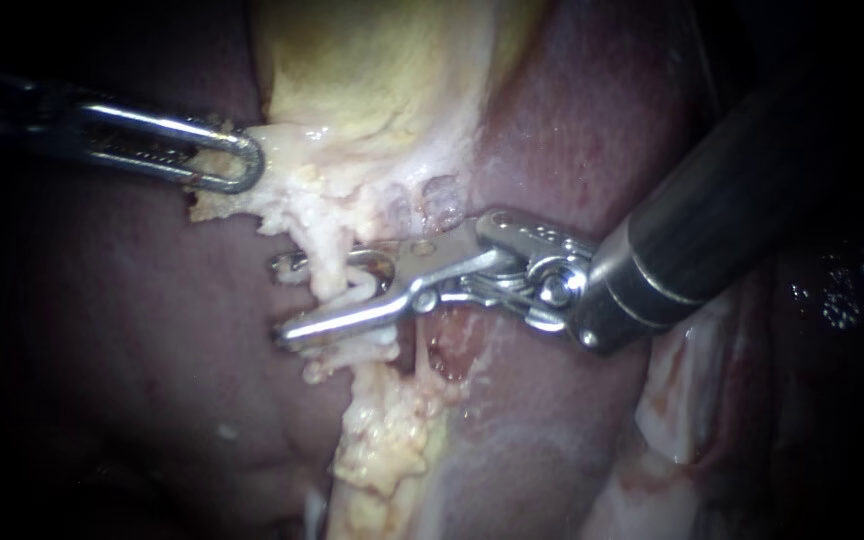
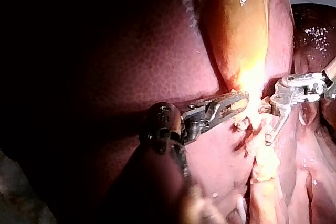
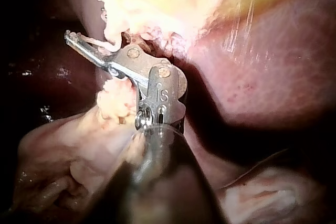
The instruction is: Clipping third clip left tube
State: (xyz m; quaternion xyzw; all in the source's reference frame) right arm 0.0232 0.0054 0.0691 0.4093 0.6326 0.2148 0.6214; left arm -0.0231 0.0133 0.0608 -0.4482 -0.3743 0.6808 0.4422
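A pale tube (image 1: 330, 275) runs down from the yellow gallbladder (image 1: 382, 70) through ragged whitish tissue. My right instrument (image 1: 280, 302) comes in from the right with its jaws open. They straddle this tube, one jaw on each side. I cannot make out a clip on the tube. My left instrument (image 1: 247, 160) comes in from the left, its jaws shut on the pale tissue at the gallbladder's lower edge. In the left wrist view my left instrument (image 2: 233, 103) holds that bright tissue, and my right instrument (image 2: 266, 125) sits just ahead of it.
Dark red liver (image 1: 102, 350) lies around and below the tube. A lump of yellowish fat (image 1: 382, 440) hangs under the right jaws. Paler folded tissue (image 1: 682, 400) lies beneath the right shaft. In the right wrist view fat (image 3: 113, 103) presses against that instrument's side.
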